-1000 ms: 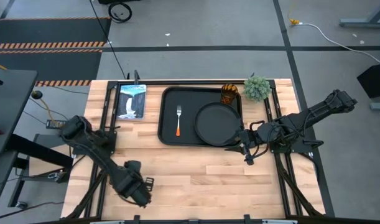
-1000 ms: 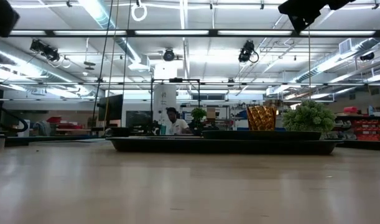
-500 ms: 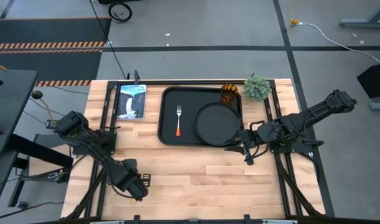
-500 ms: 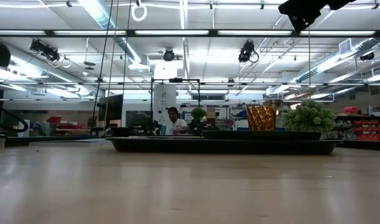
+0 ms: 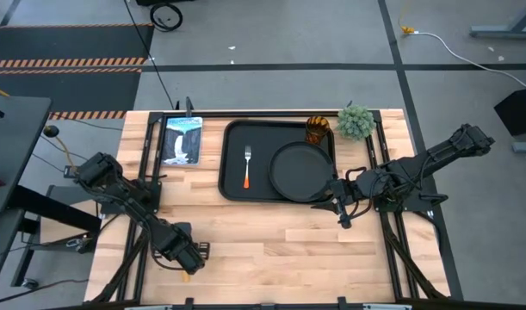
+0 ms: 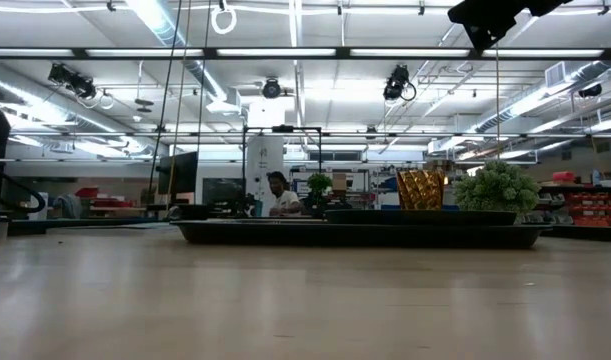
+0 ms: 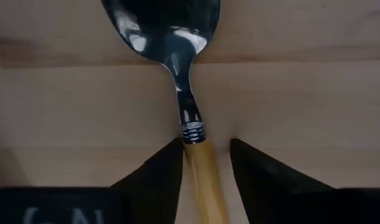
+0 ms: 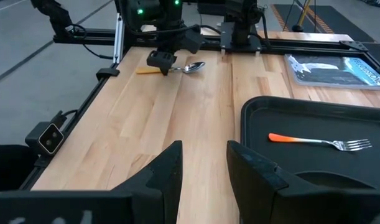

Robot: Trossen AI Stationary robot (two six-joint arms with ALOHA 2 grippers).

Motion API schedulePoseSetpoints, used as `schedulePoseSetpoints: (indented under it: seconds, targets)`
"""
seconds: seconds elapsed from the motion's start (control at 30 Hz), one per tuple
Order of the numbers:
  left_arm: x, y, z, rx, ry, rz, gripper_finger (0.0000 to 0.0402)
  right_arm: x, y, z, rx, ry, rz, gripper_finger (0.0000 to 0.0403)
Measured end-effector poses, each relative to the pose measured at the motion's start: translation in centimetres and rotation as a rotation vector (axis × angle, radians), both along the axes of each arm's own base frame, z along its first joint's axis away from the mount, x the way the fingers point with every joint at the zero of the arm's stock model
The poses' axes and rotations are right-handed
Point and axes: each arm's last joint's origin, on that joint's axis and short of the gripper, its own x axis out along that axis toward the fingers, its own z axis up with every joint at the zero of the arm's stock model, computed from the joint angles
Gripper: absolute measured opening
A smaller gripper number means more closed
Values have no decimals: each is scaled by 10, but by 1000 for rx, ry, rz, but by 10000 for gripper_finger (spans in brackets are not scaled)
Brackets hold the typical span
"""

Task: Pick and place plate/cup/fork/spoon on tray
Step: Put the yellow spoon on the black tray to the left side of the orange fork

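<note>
While the right gripper (image 5: 342, 212) sits parked at the lower right corner of the tray (image 5: 231, 164) with its fingers a little apart and nothing between them, my left arm is the one that has moved. Over the last second the left gripper (image 5: 192, 257) slid from lower centre-left of the high view slightly up and to the left, and it now sits low over the bare wood in the lower left.

From the left wrist view I see why: the spoon (image 7: 177, 74) lies flat on the table, bowl pointing away, and its yellow handle runs straight into the gap between my two fingers (image 7: 153, 177). The fingers are partly open, flanking the handle on both sides; I can't tell whether they touch it, and I judge the grasp not yet closed. The right wrist view confirms the spoon (image 8: 191, 67) under the left gripper in its upper left.

Already on the tray: the fork (image 5: 246, 166) at left, the plate (image 5: 300, 170) at right, the cup (image 5: 318, 130) in the upper right corner. So the spoon is the last piece, and I judge closing on the handle comes next.
</note>
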Motion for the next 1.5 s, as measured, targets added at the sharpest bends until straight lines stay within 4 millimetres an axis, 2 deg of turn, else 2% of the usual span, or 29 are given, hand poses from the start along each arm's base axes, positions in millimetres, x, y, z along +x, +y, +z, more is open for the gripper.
schedulePoseSetpoints:
  seconds: [0.6, 0.97, 1.5]
  targets:
    - [1, 0, -1, 27, -33, -19, 60, 0, 0, 0, 1, -2, 0, 132]
    - [0, 1, 0, 36, -48, -21, 60, 0, 0, 0, 1, -2, 0, 132]
    - [-2, 21, 25, 157, -173, 7, 64, 0, 0, 0, -1, -4, 1, 132]
